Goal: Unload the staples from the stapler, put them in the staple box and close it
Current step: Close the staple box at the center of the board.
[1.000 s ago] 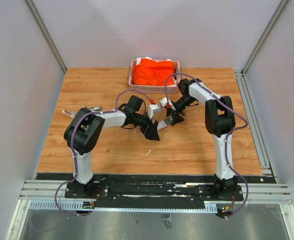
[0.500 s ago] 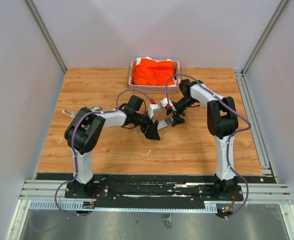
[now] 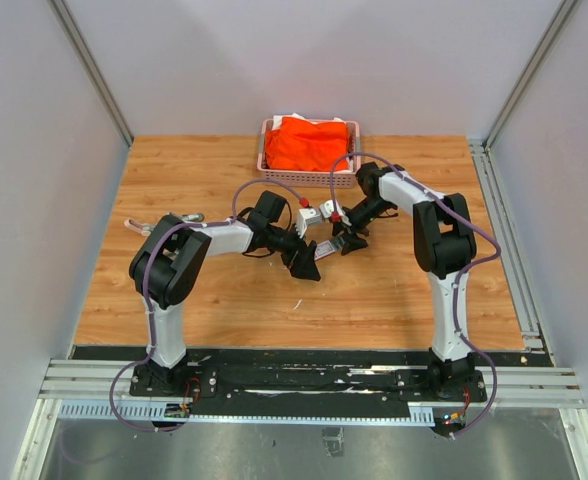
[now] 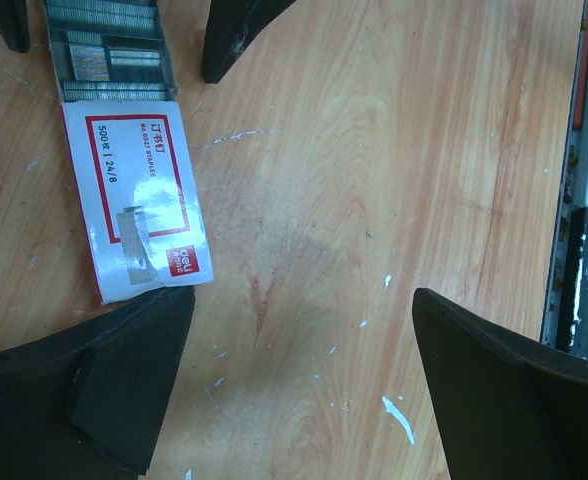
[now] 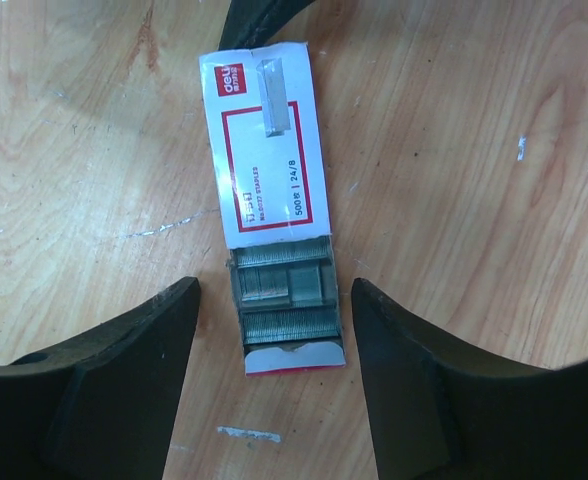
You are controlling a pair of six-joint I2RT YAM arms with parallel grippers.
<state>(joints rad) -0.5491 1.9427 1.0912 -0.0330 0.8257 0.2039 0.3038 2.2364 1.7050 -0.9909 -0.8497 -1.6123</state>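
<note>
Two hands: left hand (image 4: 304, 300) and right hand (image 5: 274, 292), both spread wide, holding nothing
Around: pink basket (image 3: 265, 160) of orange cloth (image 3: 309, 145), far side of bench (image 5: 454, 150)
Where: staples (image 5: 284, 300) sit in slid-open white box (image 5: 264, 150), right between right hand's fingers

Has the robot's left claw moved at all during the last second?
No. The left gripper sits at the same spot as before, just as far in front of the pink basket, its jaws wide open.

2 claws (image 3: 304, 265) (image 3: 349, 243), 1 staple box (image 5: 269, 170), 1 basket (image 3: 265, 160), 1 orange cloth (image 3: 309, 143).
</note>
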